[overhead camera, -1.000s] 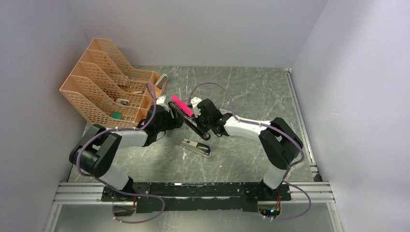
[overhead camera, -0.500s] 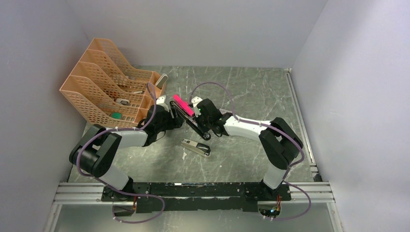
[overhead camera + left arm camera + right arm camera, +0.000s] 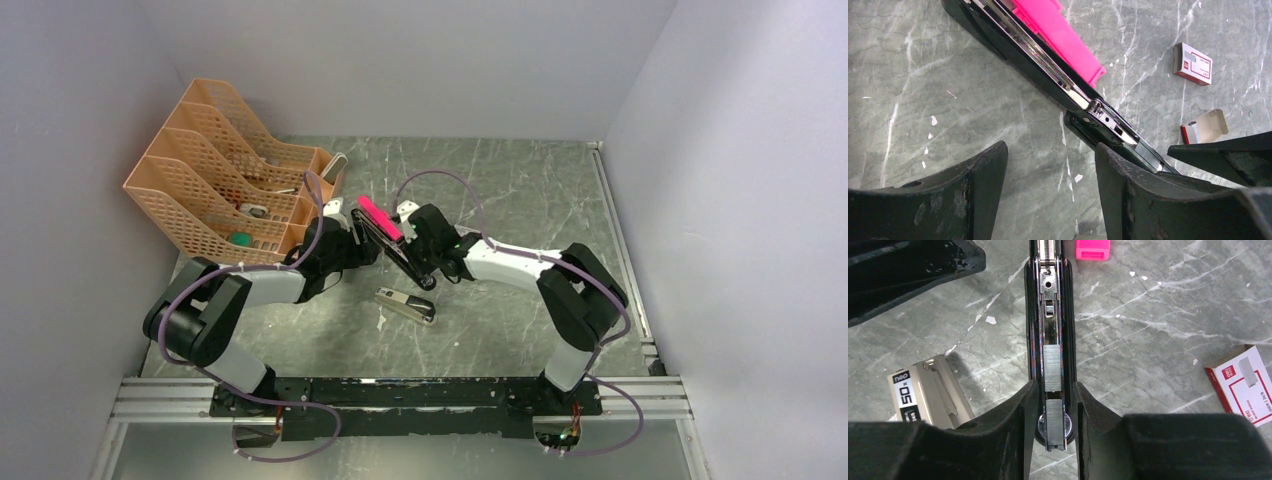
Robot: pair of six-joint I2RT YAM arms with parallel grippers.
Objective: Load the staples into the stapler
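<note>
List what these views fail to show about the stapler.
Top external: thin silvery staple strips too small inside the long black desk stapler.
Right wrist: whether the right hand presses the stapler; fingers hug it.
Left wrist: stapler's far end cut by top edge, near end behind left hand.
Right wrist: small white red-printed box cut by right edge.

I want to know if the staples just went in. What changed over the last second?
Little moved visibly in the overhead view. The long black stapler with its silver rail, the bright pink plastic piece and the left arm stayed put; the right tool opened slightly. The right tool flanks the stapler's end, where thin silvery staples lie in the rail; the left tool stands open beside it.
</note>
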